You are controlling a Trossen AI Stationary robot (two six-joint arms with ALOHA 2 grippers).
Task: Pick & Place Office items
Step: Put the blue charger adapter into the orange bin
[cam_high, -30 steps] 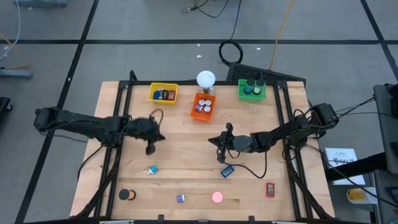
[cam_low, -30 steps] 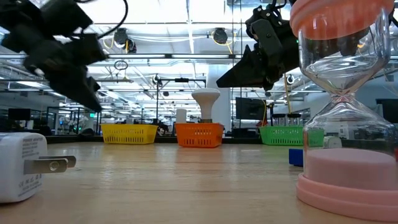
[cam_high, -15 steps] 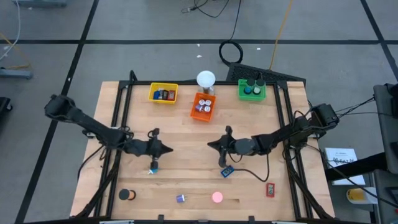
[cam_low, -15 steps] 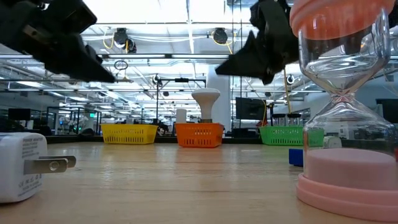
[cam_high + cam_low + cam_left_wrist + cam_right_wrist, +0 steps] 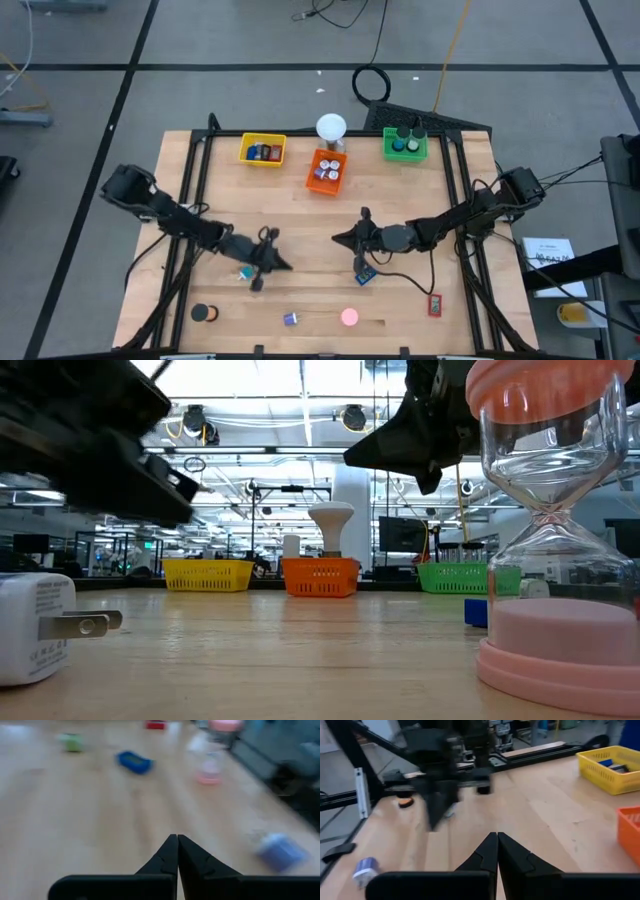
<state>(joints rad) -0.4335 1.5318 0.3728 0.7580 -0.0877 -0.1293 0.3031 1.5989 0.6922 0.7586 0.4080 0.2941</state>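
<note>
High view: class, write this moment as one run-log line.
left gripper: jaws shut, empty, beside white plug | right gripper: jaws shut, empty, above blue block | trays: partly filled

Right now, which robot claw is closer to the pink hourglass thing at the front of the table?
It's close, but the right gripper looks slightly nearer to the pink hourglass, hanging almost directly behind it. The left gripper is off to its left side.

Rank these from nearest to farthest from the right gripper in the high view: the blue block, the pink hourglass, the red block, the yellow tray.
From the right gripper, shut and empty:
1. Blue block, right beside it.
2. Pink hourglass, toward the table's front edge.
3. Red block, front right.
4. Yellow tray, back left.
</note>
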